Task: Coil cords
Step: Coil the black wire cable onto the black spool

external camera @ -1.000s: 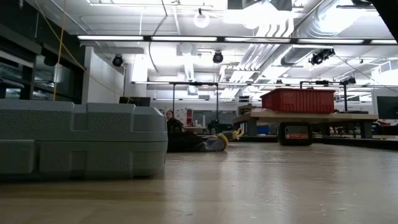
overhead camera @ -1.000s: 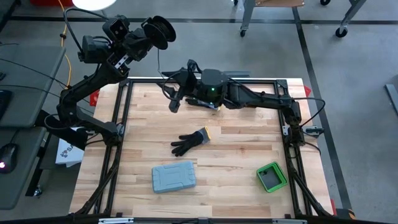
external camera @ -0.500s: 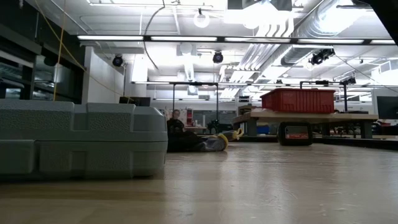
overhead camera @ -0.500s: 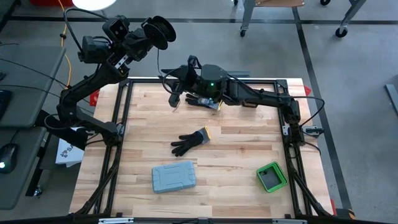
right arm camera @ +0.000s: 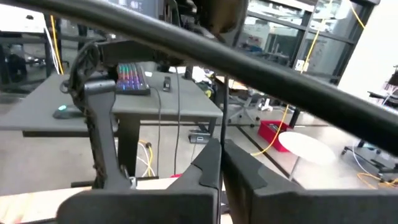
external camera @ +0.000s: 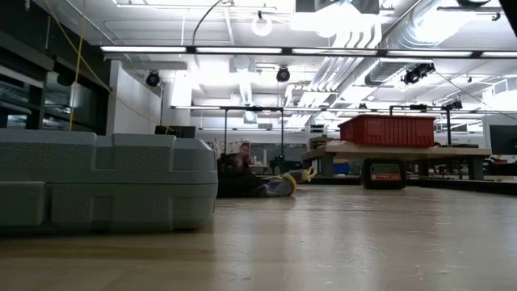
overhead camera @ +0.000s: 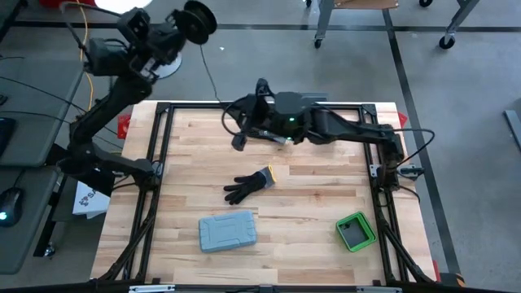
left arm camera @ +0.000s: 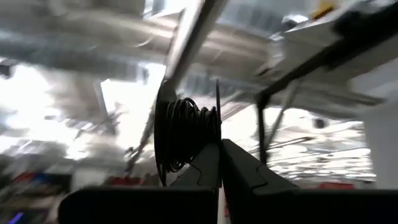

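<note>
High view, near edge first: green square container (overhead camera: 355, 231), glossy plastic with a dark recessed middle, sits near the right corner. Grey-blue moulded case (overhead camera: 227, 230) with ribbed lid lies flat left of centre; in the low view it fills the left foreground as a blocky matte shell. Mid-table: black work glove (overhead camera: 247, 185), soft fabric with a yellow cuff, fingers pointing left. Table (overhead camera: 317, 203) is pale butcher-block wood in strips, boxed by a black metal frame.

Far edge: right gripper (overhead camera: 238, 140) is held high above the boards, arm stretched left across the back of the table. Right wrist view shows its fingers (right arm camera: 205, 165) pressed together, and a very thin dark line running up from the tips; can't confirm it is pinched.

Beyond the table edge, up high: left gripper (overhead camera: 194, 18) holds the cords (overhead camera: 199, 11), wound as a small black ring-shaped coil on a thin disc-sided spool. Left wrist view: strands are fine, glossy, tightly layered (left arm camera: 186, 134), fingers (left arm camera: 205, 165) clamped on the coil's lower edge. One thin strand (overhead camera: 210, 77) drops from the coil in a shallow curve toward the right gripper
</note>
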Motion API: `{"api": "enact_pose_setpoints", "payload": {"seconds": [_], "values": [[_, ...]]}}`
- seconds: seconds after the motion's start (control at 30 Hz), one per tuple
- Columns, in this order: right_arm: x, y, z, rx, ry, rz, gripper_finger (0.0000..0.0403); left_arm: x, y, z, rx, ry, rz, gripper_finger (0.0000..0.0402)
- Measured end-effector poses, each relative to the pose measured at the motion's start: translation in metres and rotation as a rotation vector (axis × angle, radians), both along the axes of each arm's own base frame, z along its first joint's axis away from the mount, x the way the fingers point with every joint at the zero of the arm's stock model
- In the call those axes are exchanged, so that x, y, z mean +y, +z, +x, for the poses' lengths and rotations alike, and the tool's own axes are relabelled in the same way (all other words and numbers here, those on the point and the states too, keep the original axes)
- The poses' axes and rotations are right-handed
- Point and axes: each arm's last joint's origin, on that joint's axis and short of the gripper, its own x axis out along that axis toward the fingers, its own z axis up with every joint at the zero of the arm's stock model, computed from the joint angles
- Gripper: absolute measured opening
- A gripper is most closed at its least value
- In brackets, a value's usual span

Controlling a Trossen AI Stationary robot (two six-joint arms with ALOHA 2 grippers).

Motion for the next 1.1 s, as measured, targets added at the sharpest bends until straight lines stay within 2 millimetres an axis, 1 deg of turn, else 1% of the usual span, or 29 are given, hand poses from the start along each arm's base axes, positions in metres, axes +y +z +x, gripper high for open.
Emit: {"api": "enact_pose_setpoints", "payload": {"seconds": [0.1,0.23,0.33,0.43,0.63,0.8,1.0,1.1], "values": [[0.004,0.013,-0.016,0.008,0.010,-0.004,0.0001,0.005,0.000,-0.016,0.109,0.060,-0.078,0.0000],[0.010,0.032,-0.039,-0.004,0.029,-0.026,0.0001,0.005,-0.008,-0.030,0.300,0.068,-0.184,0.0000],[0.015,0.045,-0.055,-0.016,0.043,-0.054,0.0000,0.003,-0.016,-0.039,0.431,0.057,-0.274,0.0000],[0.018,0.055,-0.070,-0.023,0.054,-0.072,0.0000,0.002,-0.024,-0.044,0.518,0.065,-0.350,0.0000],[0.020,0.072,-0.093,-0.065,0.063,-0.083,0.0000,0.003,-0.036,-0.045,0.619,0.070,-0.444,0.0000],[0.018,0.078,-0.107,-0.048,0.039,-0.096,0.0000,0.005,-0.042,-0.042,0.667,0.077,-0.455,0.0000],[0.018,0.089,-0.132,-0.042,0.006,-0.097,0.0000,0.006,-0.047,-0.042,0.704,0.097,-0.447,0.0000],[0.017,0.088,-0.137,-0.016,-0.005,-0.099,0.0000,0.006,-0.048,-0.041,0.722,0.045,-0.450,0.0000]]}}
